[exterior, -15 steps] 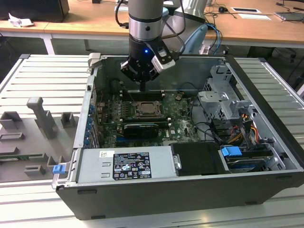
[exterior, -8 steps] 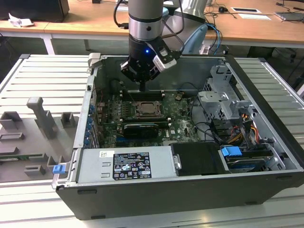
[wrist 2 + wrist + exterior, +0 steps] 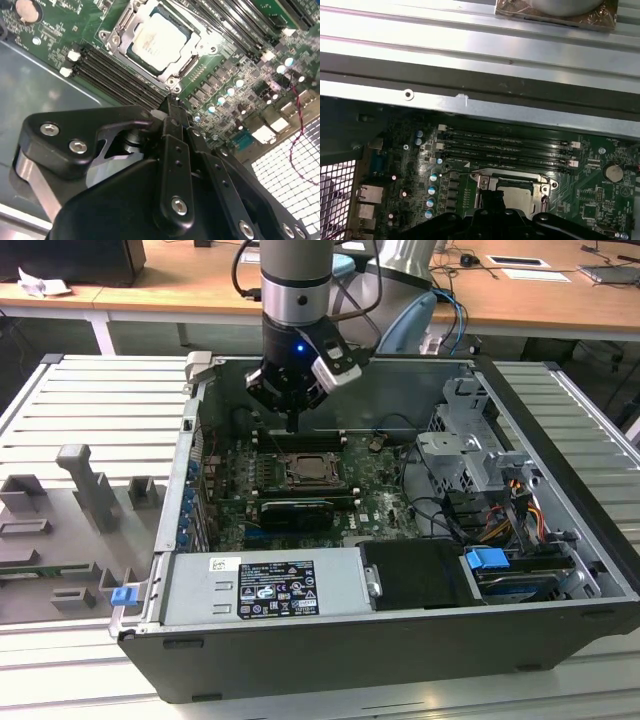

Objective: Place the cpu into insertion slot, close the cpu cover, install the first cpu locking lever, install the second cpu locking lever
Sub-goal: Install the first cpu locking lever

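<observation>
With the cpu (image 3: 159, 40) seated beneath its lowered cpu cover (image 3: 120, 47), the gripper (image 3: 172, 102) hovers nearby, fingers (image 3: 172, 127) pinched together, likely as a pushing tip.

In the first wrist view, our black pincer (image 3: 492, 197) hides the near edge of the pale silver-grey square cpu (image 3: 518, 188) and of the thin silver metal cpu cover (image 3: 547, 186) framing it. In the exterior view, the square black insertion slot (image 3: 313, 472) under the pincer is too small for us to judge its levers. Beyond the pincer, a copper-coloured block (image 3: 555, 15) is cut off by the picture's edge.
</observation>
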Available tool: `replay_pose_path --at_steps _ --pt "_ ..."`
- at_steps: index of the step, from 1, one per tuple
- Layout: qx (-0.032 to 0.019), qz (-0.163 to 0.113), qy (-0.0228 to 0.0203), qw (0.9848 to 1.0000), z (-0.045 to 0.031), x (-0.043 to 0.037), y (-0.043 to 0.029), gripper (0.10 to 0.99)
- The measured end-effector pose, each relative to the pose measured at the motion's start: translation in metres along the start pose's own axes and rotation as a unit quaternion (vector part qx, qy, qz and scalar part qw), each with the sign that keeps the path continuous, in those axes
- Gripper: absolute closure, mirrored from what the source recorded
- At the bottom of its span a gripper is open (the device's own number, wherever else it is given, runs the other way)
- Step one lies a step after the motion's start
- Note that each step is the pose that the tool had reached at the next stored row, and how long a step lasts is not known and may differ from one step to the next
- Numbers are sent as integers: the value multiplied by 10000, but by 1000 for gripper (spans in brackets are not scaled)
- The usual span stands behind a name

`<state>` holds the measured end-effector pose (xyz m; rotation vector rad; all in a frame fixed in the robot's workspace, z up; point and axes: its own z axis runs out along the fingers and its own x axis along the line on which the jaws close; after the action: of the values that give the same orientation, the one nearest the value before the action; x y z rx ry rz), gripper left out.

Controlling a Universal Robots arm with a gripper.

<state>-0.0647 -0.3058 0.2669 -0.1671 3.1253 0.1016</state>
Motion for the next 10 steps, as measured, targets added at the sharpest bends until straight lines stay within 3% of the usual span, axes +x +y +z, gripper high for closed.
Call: replay_pose_path --at_steps 5,10 --pt "4 374 -25 9993 7 2 0 980" --pt "5 436 -29 9990 9 46 5 980"
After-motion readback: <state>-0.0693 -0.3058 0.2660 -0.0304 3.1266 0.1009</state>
